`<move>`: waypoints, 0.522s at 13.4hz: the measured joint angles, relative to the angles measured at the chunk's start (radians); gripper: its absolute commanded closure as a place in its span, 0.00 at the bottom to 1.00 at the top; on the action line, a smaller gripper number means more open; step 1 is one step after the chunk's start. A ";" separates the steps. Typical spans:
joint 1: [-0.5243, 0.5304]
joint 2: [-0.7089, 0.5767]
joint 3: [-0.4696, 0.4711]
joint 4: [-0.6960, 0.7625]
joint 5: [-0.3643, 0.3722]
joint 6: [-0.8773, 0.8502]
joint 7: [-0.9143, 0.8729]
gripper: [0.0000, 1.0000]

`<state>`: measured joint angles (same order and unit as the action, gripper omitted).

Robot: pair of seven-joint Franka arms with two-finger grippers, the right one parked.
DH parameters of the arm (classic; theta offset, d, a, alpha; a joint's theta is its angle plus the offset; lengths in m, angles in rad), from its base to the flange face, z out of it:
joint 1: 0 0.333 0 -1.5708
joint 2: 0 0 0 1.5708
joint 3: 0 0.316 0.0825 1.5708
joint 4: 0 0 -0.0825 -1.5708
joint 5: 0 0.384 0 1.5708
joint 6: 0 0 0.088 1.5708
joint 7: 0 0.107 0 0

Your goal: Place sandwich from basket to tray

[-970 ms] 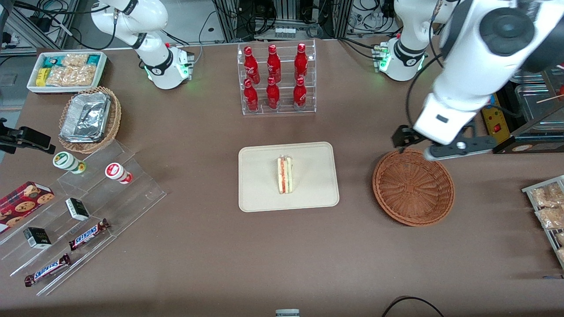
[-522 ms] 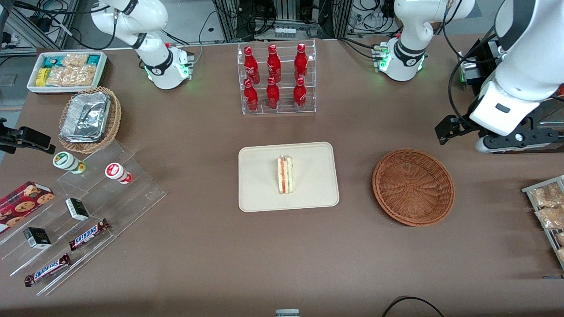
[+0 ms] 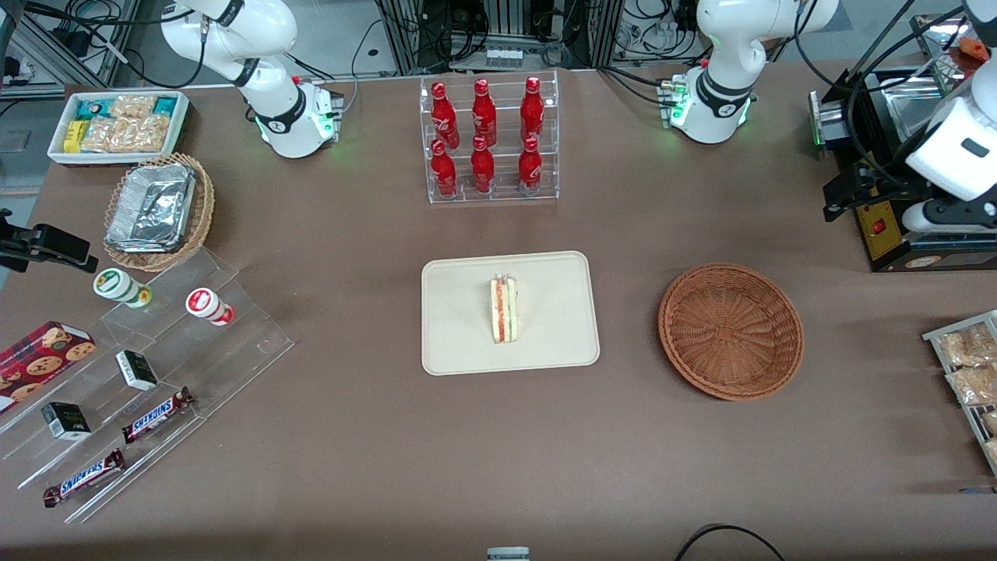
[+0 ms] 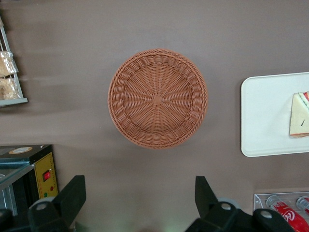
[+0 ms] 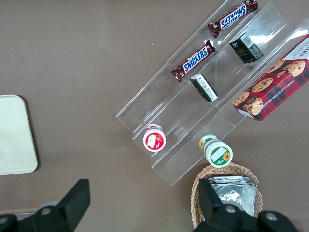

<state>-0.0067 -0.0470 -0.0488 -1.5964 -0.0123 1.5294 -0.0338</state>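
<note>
At the parked arm's end of the tabletop sit the white bin of snacks, the tan foil-tray basket and the clear stepped stand with candy bars; the right wrist view shows that stand and its cookie box close up, detail the front view gives only small. At the middle, nearer the front camera than the rack of red bottles, lies the tray, and the sandwich rests on it near its centre, filling edge facing the camera. It looks light, soft and easily crushed, its layers liable to slide apart, so any further hold would best be a gentle pinch across the two bread faces at the thick end, not along the filling. Further toward the working arm's end sits the basket, with nothing in it; the left wrist view looks straight down into its bare weave and catches one end of the tray with a corner of the sandwich. The gripper hangs high near the black box at the table's edge, well apart from basket and tray, its fingers spread wide with nothing between them, which only the wrist view shows plainly. The placing looks done.
</note>
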 measured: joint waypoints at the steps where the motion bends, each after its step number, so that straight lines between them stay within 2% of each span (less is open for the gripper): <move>1: -0.012 0.000 0.027 0.000 -0.010 0.000 0.008 0.00; 7: -0.019 0.033 0.046 0.043 -0.018 0.005 0.023 0.00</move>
<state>-0.0257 -0.0140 -0.0026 -1.5530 -0.0302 1.5347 -0.0108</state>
